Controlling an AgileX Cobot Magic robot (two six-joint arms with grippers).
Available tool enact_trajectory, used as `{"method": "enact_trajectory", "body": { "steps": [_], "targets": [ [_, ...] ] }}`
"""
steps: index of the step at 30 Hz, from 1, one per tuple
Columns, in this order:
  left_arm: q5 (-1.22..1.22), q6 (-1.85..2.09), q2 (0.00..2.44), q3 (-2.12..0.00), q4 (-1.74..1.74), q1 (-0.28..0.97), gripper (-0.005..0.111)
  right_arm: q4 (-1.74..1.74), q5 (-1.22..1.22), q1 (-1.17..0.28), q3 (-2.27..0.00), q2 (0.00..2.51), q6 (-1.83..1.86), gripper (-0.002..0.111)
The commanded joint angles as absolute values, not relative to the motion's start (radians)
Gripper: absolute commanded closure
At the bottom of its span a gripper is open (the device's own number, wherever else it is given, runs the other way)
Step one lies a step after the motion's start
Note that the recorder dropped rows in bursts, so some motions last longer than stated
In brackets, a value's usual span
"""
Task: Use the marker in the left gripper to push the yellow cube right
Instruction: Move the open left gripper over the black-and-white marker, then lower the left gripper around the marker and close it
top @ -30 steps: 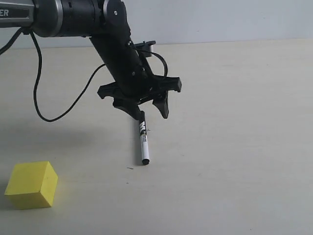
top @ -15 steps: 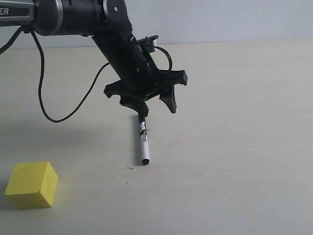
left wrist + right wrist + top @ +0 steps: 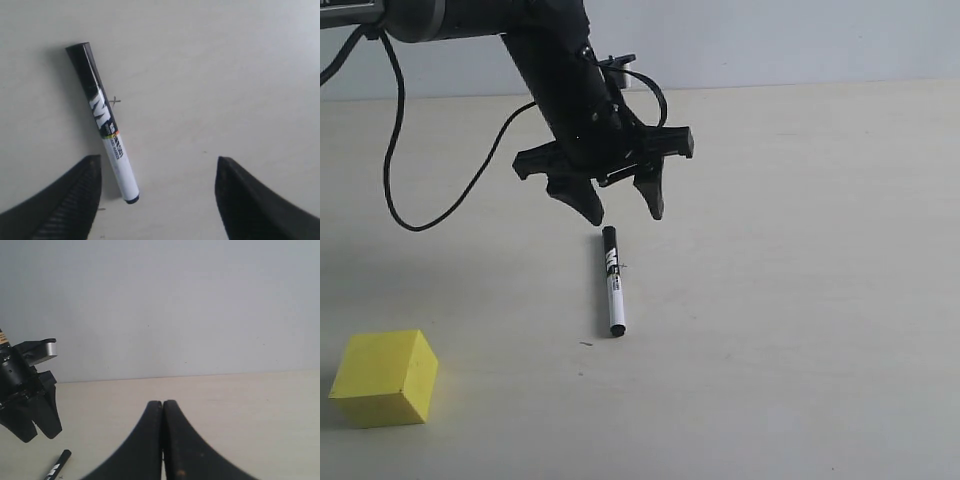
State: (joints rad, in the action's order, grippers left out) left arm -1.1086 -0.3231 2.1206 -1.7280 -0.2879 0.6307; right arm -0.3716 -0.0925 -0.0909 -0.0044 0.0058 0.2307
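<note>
The marker [image 3: 612, 282] lies flat on the pale table, black cap toward the back, white barrel toward the front. My left gripper [image 3: 624, 213] hangs open just above and behind its cap end, touching nothing. In the left wrist view the marker [image 3: 103, 122] lies beside one fingertip [image 3: 80, 192], outside any grip. The yellow cube [image 3: 384, 378] rests at the front left, well apart from marker and gripper. My right gripper [image 3: 163, 406] is shut and empty; its view shows the left gripper [image 3: 30, 405] and the marker's cap [image 3: 58, 465].
A black cable [image 3: 430, 200] loops from the left arm down over the table at the left. A plain wall [image 3: 770, 40] stands behind the table's far edge.
The left gripper has risen off the marker and shifted slightly back and left; its finger earlier covered the cap end, which now lies exposed. Marker and cube have not moved.
</note>
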Motion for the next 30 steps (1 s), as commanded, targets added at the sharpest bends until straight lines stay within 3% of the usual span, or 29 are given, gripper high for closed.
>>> {"method": "enact_trajectory", "body": {
  "steps": [1, 17, 30],
  "targets": [
    [-1.115, -0.341, 2.126, -1.735, -0.209, 0.653, 0.044, -0.367, -0.088, -0.087, 0.0, 0.0, 0.233, 0.108],
    [-1.15, -0.744, 2.14, -1.703, -0.069, 0.768, 0.044, -0.367, -0.088, -0.087, 0.0, 0.0, 0.233, 0.108],
    [-1.115, -0.786, 2.14, -1.618, -0.08, 0.769, 0.044, -0.367, -0.088, -0.087, 0.0, 0.0, 0.233, 0.108]
  ]
}}
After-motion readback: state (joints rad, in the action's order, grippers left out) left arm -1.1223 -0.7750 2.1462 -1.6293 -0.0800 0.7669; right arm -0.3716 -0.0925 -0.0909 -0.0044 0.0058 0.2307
